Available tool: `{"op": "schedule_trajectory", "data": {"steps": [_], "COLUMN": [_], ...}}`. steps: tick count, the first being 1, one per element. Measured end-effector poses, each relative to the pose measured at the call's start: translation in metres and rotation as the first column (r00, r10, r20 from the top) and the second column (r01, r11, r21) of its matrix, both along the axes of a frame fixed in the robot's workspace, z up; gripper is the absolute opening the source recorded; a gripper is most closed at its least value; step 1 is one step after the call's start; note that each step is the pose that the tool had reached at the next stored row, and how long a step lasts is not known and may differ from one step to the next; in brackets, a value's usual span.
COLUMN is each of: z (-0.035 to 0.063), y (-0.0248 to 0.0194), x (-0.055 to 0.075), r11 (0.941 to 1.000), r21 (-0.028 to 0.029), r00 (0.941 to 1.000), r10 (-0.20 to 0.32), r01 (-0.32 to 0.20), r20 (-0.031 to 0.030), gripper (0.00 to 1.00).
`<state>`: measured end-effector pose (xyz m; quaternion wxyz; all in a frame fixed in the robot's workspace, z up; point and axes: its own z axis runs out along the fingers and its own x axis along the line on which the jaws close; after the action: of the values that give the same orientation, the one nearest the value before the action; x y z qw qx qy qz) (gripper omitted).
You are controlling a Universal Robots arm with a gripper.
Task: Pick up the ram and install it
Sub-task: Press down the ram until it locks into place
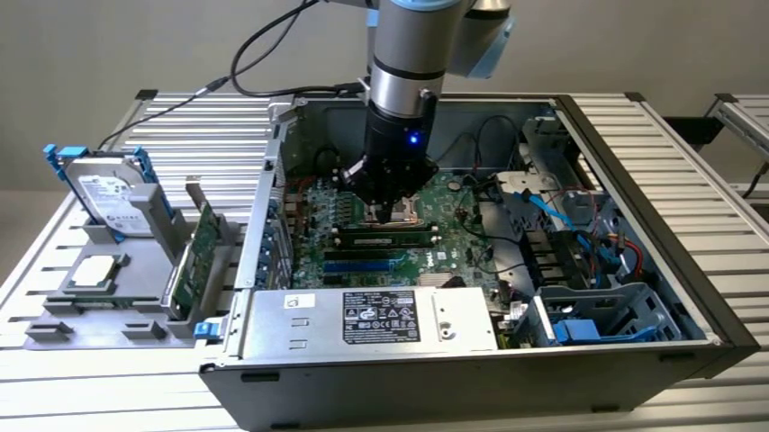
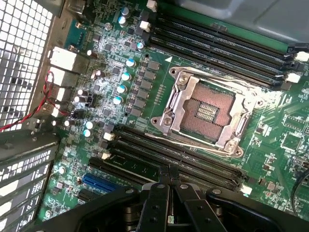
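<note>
Your gripper (image 1: 391,212) is down inside the open computer case (image 1: 673,297), right over the green motherboard (image 1: 451,236). Its jaws are pinched tight together, and you can see the two fingertips (image 2: 170,175) meet in the wrist view. They hold nothing.

Look just under the jaws, toward 6 o'clock in the exterior view. The ram (image 1: 387,240) stands there on edge in a memory slot, a long thin green stick with dark chips. In the wrist view you can see it as a green strip (image 2: 137,166) in the near bank of black slots (image 2: 193,162), just beside the fingertips. So the placing looks done, and the ram is in its place. You cannot tell from here if it is pushed all the way in or if the end clips have snapped shut.

The bare processor socket (image 2: 205,112) sits between the two banks of slots.

The case stands on a counter (image 1: 709,171) made of silver ribbed bars. At 9 o'clock from the case, a grey holder (image 1: 90,310) carries a hard drive (image 1: 106,193) and a wider green card (image 1: 198,261) standing on edge.
</note>
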<state>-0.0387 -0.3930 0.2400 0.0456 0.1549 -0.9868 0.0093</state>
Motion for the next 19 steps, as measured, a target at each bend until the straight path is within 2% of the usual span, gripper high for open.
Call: {"op": "schedule_trajectory", "data": {"steps": [7,10,13,19], "z": [0.0000,0.0001,0.0010,0.0031], "y": [0.0000,0.0000,0.0000,0.0001], "x": [0.0000,0.0000,0.0000,0.0002], "r11": [0.9969,0.9943,0.9917,0.9869], "r21": [-0.0007,-0.0023,-0.0064,-0.0160], "r00": [0.9969,0.9943,0.9916,0.9865], "r10": [-0.079,-0.107,-0.128,-0.160], "r01": [0.079,0.107,0.128,0.161], "r20": [0.0040,0.0081,0.0157,0.0345], "gripper": [0.11,0.11,0.11,0.11]}}
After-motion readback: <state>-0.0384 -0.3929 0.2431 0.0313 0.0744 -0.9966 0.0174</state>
